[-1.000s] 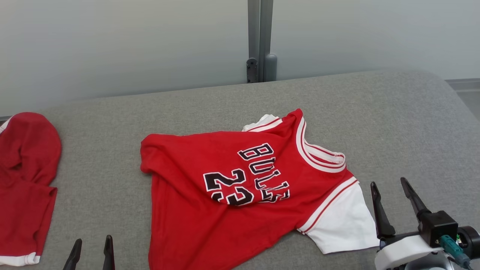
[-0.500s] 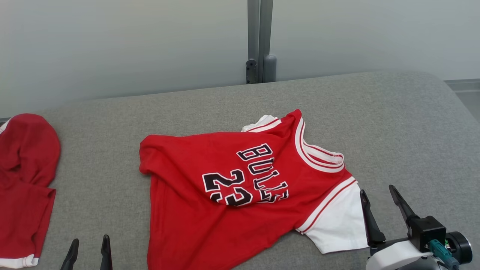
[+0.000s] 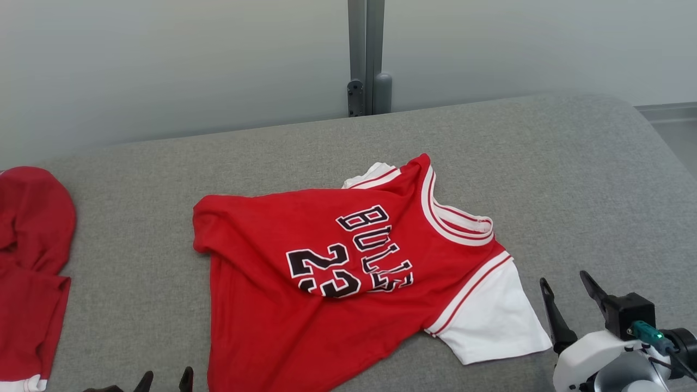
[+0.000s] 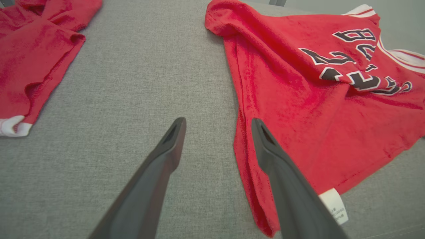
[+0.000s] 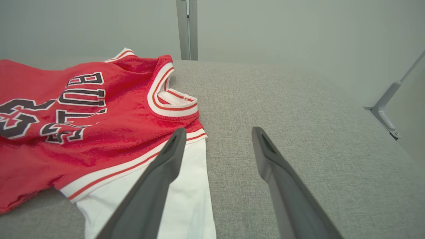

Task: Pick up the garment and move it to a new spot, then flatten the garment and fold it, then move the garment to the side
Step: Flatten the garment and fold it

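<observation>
The garment [image 3: 326,272] is a red jersey with black lettering, the number 23 and white sleeves, lying rumpled in the middle of the grey padded surface [image 3: 544,163]. My left gripper [image 3: 166,378] is open at the bottom edge of the head view, just left of the jersey's hem. The left wrist view has that gripper [image 4: 218,122] straddling the hem edge of the garment [image 4: 315,99], with nothing between its fingers. My right gripper [image 3: 564,279] is open just right of the white sleeve. In the right wrist view the gripper [image 5: 219,130] sits above the sleeve's edge of the garment [image 5: 83,126].
A second red garment [image 3: 27,261] lies at the surface's left end, also in the left wrist view as the red garment [image 4: 33,49]. A pale wall with a metal post [image 3: 366,54] stands behind. A metal bracket [image 5: 385,109] sits off the surface's right edge.
The head camera has shifted a little. My left gripper has moved right, closer to the jersey's hem. My right gripper has dropped slightly lower in the view beside the sleeve. Both stay open.
</observation>
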